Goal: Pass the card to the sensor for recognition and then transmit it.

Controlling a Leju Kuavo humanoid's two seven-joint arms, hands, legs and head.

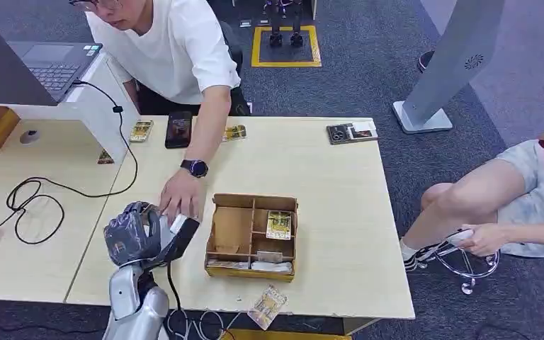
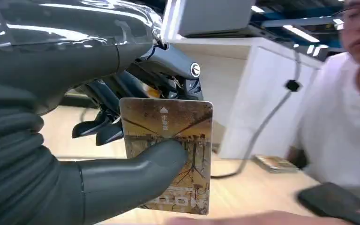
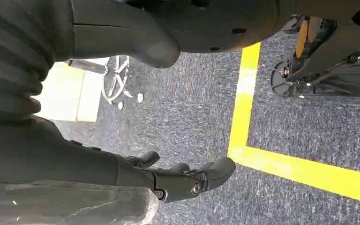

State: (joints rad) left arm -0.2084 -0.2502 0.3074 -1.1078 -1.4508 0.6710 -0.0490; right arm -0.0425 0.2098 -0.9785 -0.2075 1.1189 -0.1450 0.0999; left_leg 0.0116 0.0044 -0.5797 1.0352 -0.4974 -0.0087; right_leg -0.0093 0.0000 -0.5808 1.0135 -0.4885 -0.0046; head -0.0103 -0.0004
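My left hand (image 1: 134, 237) is raised over the table's front left part and pinches a brown-and-gold card (image 2: 168, 140) between its thumb (image 2: 140, 171) and dark fingers (image 2: 98, 126). In the head view the card's pale edge (image 1: 179, 224) sticks out of the hand towards the person. A person's hand (image 1: 179, 198) rests on the table right behind my hand, almost touching the card. My right hand (image 3: 183, 180) hangs over the grey carpet with its fingers apart and nothing in it.
A cardboard divider box (image 1: 221, 244) with a card (image 1: 278, 224) inside stands right of my hand. Loose cards (image 1: 141, 131) (image 1: 234, 132) (image 1: 267, 306), a black phone (image 1: 178, 129) and a small dark device (image 1: 352, 132) lie on the table. Another person sits at the right.
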